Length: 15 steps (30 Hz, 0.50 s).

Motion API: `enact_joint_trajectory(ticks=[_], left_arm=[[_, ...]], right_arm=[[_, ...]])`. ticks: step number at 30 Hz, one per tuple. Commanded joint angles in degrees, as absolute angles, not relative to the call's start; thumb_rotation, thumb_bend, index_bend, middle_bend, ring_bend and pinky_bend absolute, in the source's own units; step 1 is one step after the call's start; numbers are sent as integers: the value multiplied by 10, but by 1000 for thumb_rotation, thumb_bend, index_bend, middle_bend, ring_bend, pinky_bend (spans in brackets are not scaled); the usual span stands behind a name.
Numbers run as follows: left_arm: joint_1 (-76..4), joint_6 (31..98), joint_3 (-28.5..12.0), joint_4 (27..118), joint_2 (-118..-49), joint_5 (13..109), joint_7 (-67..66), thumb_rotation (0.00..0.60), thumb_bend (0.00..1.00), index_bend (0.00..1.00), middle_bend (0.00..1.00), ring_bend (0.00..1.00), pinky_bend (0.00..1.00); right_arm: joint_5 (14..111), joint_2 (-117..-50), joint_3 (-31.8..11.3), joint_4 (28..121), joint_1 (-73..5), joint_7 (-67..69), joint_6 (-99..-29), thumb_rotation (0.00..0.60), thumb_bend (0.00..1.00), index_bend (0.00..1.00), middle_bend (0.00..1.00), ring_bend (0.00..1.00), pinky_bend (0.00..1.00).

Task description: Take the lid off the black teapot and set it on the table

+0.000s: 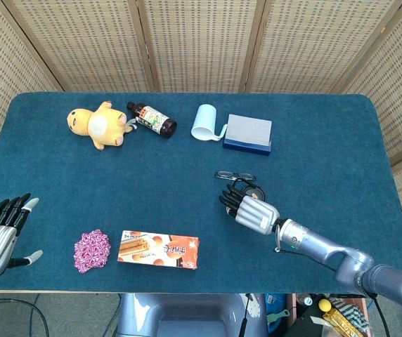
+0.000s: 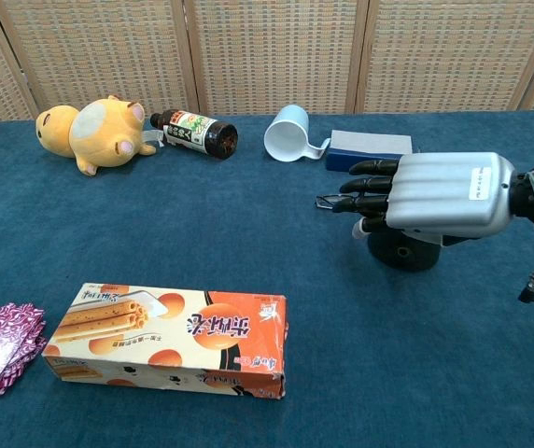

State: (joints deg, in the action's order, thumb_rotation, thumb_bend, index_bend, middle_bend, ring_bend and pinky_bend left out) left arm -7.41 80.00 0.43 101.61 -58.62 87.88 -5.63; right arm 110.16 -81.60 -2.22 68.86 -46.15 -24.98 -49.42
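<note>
The black teapot [image 2: 403, 254] stands right of the table's middle, with only its lower body showing in the chest view. My right hand [image 2: 430, 194] hovers palm down just over it, fingers stretched out to the left and apart, holding nothing that I can see. The lid is hidden beneath that hand. From the head view, the right hand [image 1: 249, 208] covers the near side of the teapot [image 1: 252, 189], whose handle peeks out behind the fingers. My left hand [image 1: 1, 235] waits at the table's near left corner with its fingers spread and empty.
Folded glasses [image 1: 232, 175] lie just behind the teapot. At the back are a yellow plush toy [image 1: 99, 124], a dark bottle [image 1: 152, 119], a tipped white mug [image 1: 205, 123] and a blue box [image 1: 249, 133]. A snack box [image 1: 157, 250] and pink wrapper [image 1: 91, 250] lie near the front.
</note>
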Motion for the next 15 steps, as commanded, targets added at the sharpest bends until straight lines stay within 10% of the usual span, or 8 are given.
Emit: enact_joint_trajectory(ticks=[1,15], left_arm=[[-74,800,5,1016,-587,879,-57,600,109,0,0,0,0],[-76,797,7,1017,-588,881,-58,600,110,0,0,0,0]], right_arm=[[1083,-817,-25,684,-456,-257,-493,600,950,259,136,0,40],[985,-811,-43,667,-438,-324,-464,600,950,259,161,0,41]])
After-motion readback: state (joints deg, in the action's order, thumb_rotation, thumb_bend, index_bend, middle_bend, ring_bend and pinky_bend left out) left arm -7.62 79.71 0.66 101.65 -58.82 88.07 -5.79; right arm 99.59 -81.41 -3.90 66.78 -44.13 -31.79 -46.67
